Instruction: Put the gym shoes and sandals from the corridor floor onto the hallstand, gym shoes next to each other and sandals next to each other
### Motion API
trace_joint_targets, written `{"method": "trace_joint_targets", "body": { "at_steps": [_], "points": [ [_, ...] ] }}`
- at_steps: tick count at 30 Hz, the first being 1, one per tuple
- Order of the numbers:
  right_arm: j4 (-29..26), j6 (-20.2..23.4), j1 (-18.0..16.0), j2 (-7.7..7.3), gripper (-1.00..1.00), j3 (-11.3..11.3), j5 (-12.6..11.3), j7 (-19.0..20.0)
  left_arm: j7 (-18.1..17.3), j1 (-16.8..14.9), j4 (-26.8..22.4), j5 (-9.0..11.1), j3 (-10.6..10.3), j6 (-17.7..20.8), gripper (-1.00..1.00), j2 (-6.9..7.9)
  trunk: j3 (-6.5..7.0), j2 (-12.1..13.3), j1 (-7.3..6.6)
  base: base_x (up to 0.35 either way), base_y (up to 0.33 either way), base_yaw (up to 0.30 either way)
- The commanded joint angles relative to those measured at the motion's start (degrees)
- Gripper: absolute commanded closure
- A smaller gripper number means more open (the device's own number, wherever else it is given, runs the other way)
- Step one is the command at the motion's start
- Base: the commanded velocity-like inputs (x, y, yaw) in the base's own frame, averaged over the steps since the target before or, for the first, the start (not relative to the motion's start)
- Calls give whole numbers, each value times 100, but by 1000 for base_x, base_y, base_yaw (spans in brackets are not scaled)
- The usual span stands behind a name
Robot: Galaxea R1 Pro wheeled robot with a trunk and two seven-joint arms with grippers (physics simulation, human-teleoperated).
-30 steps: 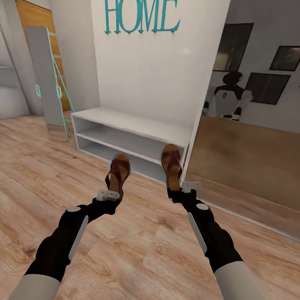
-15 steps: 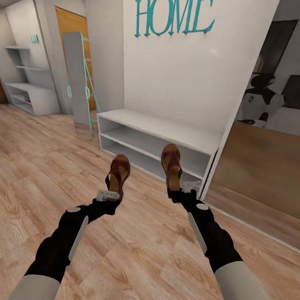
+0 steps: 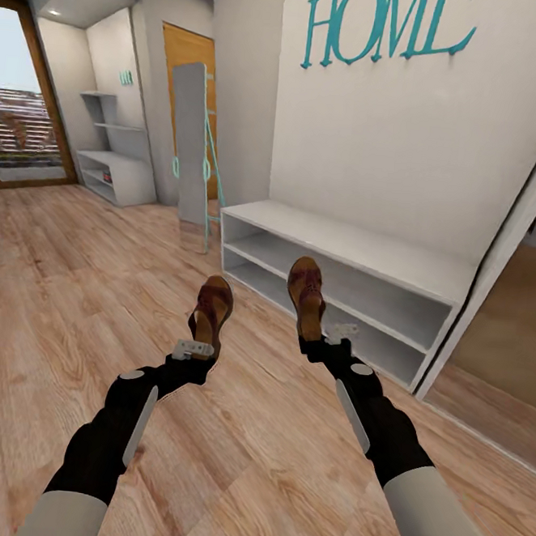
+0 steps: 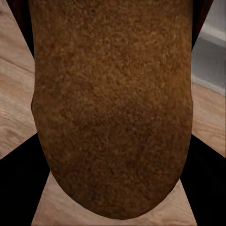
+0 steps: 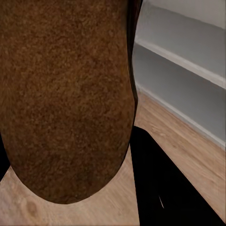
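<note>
I am carrying one brown leather open sandal (image 3: 211, 310) pinched by its heel in my left gripper (image 3: 193, 348) and the other sandal (image 3: 307, 294) likewise in my right gripper (image 3: 339, 334). Both are hanging above the light wood-plank floor (image 3: 70, 299). The plain low grey two-shelf bench (image 3: 356, 282) ahead risks being mistaken for the stepped pale grey hallstand (image 3: 115, 157) far left.

White wall (image 3: 368, 147) at upper right bears teal "HOME" lettering (image 3: 387, 26). A low grey bench (image 3: 348, 283) stands below it. At left, a glazed door (image 3: 22, 108) shows daylight; a wooden door (image 3: 189, 58) and a leaning mirror (image 3: 189, 147) stand at upper centre.
</note>
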Motion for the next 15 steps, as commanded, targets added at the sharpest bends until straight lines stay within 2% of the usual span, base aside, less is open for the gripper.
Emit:
{"method": "trace_joint_targets", "body": {
  "at_steps": [1, 10, 15],
  "points": [
    [-9, 34, -3, -2, 100, 7, -75, -36, -56, -4, -6, -54, 19, 17, 100, -7, -6, -2, 2, 284, 210, 297],
    [-15, 32, -3, -2, 100, 7, -75, -36, -56, -4, -6, -47, 23, 17, 100, -8, -6, -2, 2, 284, 190, 297],
    [-16, 31, -3, -2, 100, 7, -75, -36, -56, -4, -6, -45, 20, 17, 100, -8, -6, -2, 2, 288, 66, 297]
  ]
}}
